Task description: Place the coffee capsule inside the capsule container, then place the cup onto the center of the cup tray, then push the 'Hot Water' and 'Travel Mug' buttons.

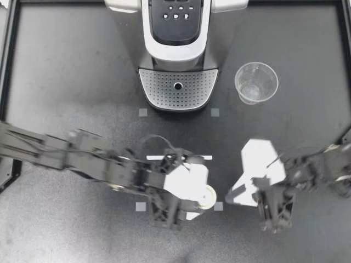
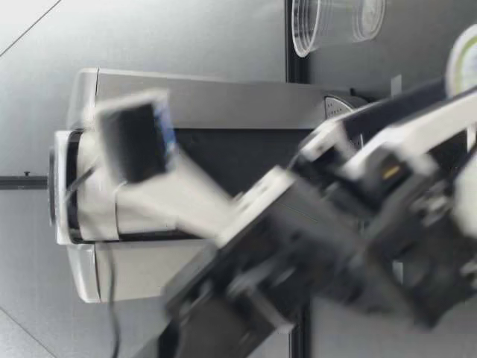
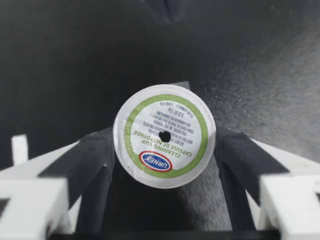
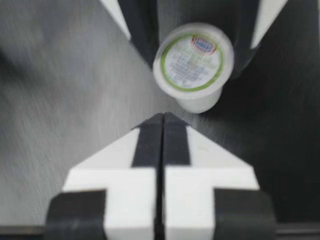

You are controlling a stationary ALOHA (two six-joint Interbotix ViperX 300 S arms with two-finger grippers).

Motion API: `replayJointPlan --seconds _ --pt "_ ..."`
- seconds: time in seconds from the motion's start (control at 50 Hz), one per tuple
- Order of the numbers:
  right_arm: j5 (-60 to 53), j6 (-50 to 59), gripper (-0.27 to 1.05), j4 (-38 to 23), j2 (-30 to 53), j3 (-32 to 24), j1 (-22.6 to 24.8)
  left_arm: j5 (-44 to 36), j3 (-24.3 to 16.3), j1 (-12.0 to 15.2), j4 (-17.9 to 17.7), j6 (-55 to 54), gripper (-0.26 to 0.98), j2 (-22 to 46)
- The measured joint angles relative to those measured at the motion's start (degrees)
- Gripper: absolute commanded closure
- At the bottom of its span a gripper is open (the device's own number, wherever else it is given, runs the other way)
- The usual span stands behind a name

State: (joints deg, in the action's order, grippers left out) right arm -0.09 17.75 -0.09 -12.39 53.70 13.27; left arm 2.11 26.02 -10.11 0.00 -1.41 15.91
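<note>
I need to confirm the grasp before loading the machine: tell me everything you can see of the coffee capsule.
The coffee capsule is a white plastic pod, tapering below a round foil lid with a green ring and a small hole at its centre. My left gripper is shut on it, black fingers pressing its two sides, lid facing the wrist camera.

Dark table [image 1: 66,71], pale grey wall [image 2: 186,33]

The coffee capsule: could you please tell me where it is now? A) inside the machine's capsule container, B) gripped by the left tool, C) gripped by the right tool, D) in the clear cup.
B: the left wrist view shows the left tool clamping the coffee capsule from both sides.
</note>
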Motion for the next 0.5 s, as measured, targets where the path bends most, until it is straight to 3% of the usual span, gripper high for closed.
replayJointPlan --seconds 0.26,0.5 --pt "-16.35 0.18 0.74 0.00 -6.15 3.78 -9.14 -6.33 8.61 0.00 -0.09 -3.52 0.21 -7.21" --pt "-33.75 -0.35 0.74 0.09 -2.02 2.11 -19.07 -10.72 14.24 0.00 -0.09 -4.31 0.21 -12.57"
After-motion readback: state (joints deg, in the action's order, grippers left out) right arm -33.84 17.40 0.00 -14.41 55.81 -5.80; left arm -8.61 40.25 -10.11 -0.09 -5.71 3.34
